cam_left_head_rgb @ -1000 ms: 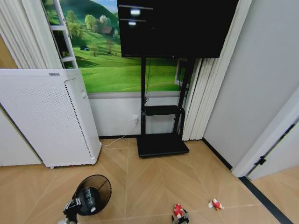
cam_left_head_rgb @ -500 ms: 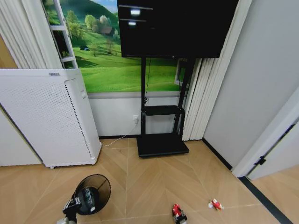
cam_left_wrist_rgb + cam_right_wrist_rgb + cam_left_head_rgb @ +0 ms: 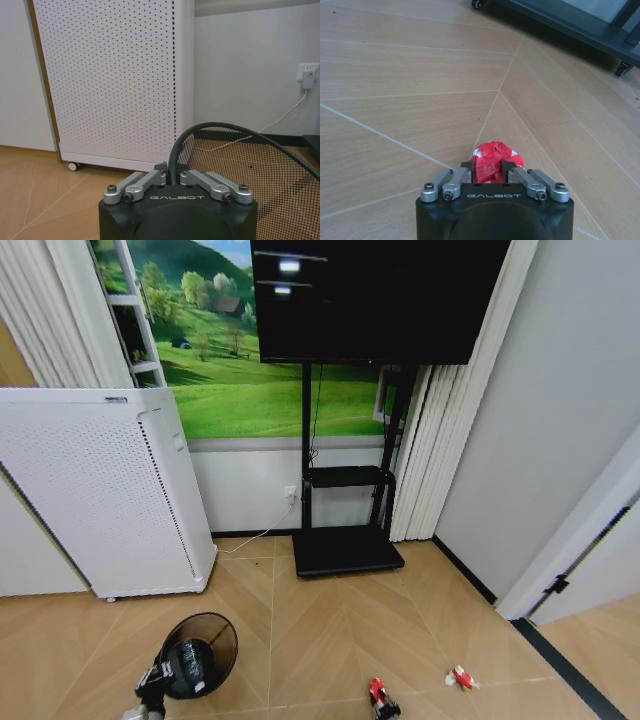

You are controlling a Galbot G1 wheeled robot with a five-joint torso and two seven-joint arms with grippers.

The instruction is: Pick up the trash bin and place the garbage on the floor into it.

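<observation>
The black wire-mesh trash bin hangs tilted low over the floor at the lower left. My left gripper is shut on its rim, and the left wrist view shows the fingers clamped on the black rim wire. A pale, bottle-like piece of garbage lies inside the bin. At the bottom centre my right gripper is shut on a crumpled red-and-white wrapper, seen close up between its fingers. A second red-and-white wrapper lies on the floor to the right.
The tall white perforated air purifier stands close behind the bin at left. A black TV stand on castors sits against the back wall. A dark strip runs along the floor by the door at right.
My right gripper, with the red wrapper in it, has slipped slightly toward the bottom edge of the head view. The bin has barely shifted.
</observation>
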